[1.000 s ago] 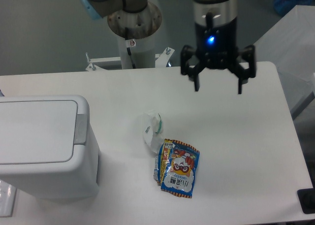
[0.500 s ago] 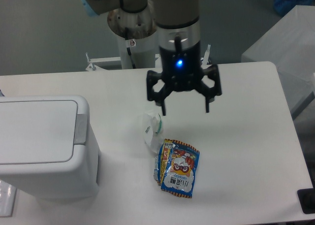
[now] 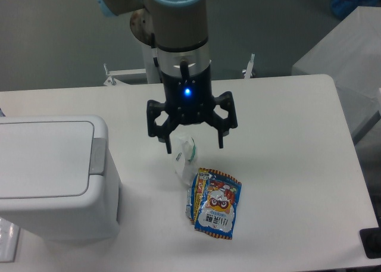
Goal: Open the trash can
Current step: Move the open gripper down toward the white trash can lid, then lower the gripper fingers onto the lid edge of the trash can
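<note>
1. The trash can (image 3: 50, 177) stands at the left edge of the desk (image 3: 286, 183), its flat lid down and the grey push tab on its right side.
2. The claw (image 3: 194, 146) hangs above the desk's middle — fingers spread apart, gripping nothing, a blue light lit on its body.
3. Just under the claw lies a crumpled white wrapper (image 3: 185, 156).
4. A blue snack packet (image 3: 216, 203) lies flat just below the wrapper — well apart from the trash can.
</note>
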Robot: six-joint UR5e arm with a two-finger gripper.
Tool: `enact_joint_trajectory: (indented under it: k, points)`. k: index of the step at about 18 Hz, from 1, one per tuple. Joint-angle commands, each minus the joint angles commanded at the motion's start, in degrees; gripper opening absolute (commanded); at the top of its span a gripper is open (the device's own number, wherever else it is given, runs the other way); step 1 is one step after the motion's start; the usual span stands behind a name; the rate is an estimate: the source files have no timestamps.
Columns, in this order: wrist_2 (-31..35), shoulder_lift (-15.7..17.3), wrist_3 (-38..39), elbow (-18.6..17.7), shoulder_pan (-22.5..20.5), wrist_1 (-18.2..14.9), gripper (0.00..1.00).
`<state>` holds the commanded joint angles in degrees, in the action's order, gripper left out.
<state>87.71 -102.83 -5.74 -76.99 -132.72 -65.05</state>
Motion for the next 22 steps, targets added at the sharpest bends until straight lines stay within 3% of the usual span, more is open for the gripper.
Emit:
enact_joint_trajectory:
  k: [2,22]
  points:
    - [-0.44,-0.35,4.14,-0.53,1.14,2.73,1.00]
    - [-8.70,1.49,9.35,-4.66,3.87,2.12,1.00]
